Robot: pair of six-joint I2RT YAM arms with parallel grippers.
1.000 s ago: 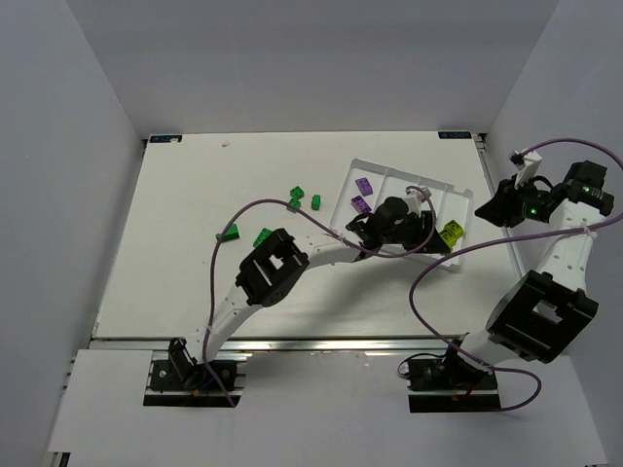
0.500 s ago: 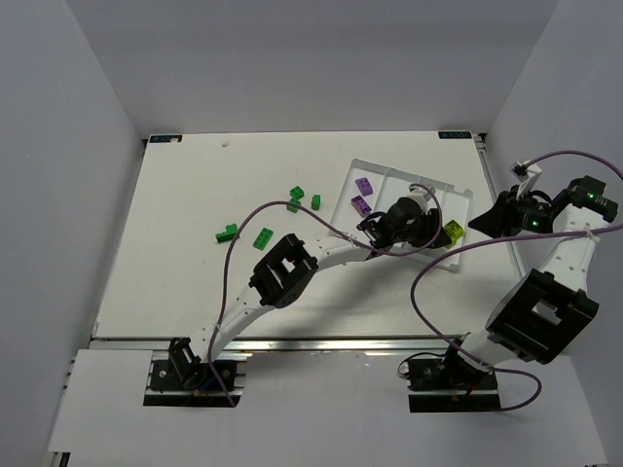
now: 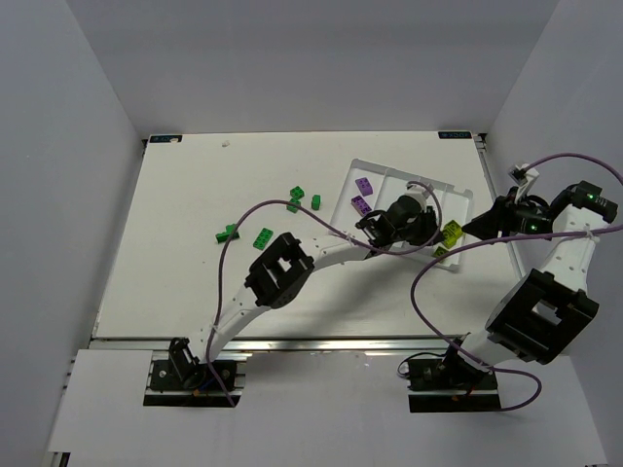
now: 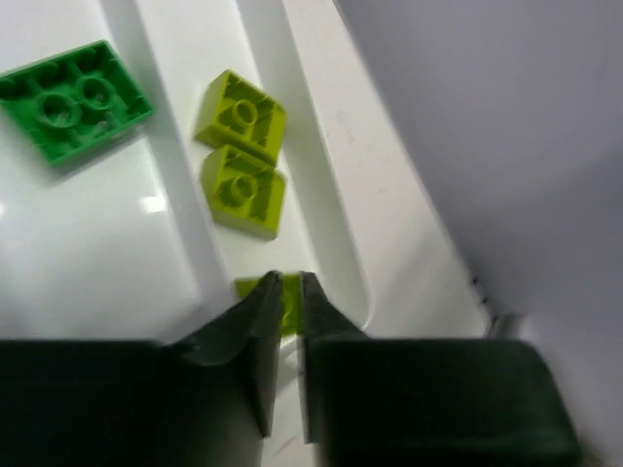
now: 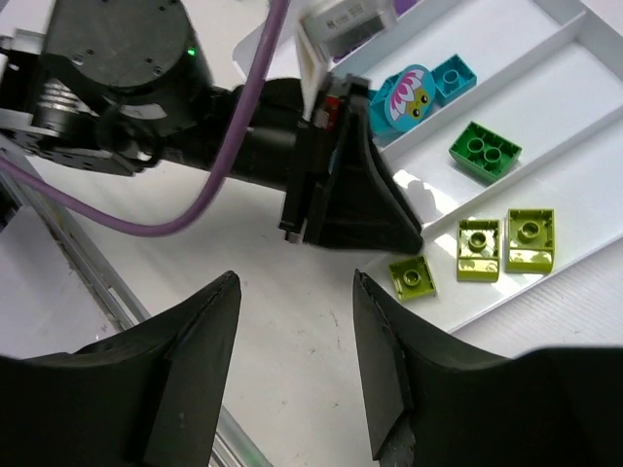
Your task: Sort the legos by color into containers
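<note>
Yellow-green lego [image 5: 413,275] flat in tray [image 5: 574,165], just past left gripper [image 4: 284,284] tips; jaws narrowly parted, empty. Right gripper [image 5: 295,280] jaws wide, empty.

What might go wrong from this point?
The left gripper hangs right over a small yellow-green brick in the tray corner; withdrawing might drag or flick it out. The open right gripper hovers close by it, so the two might collide.
</note>
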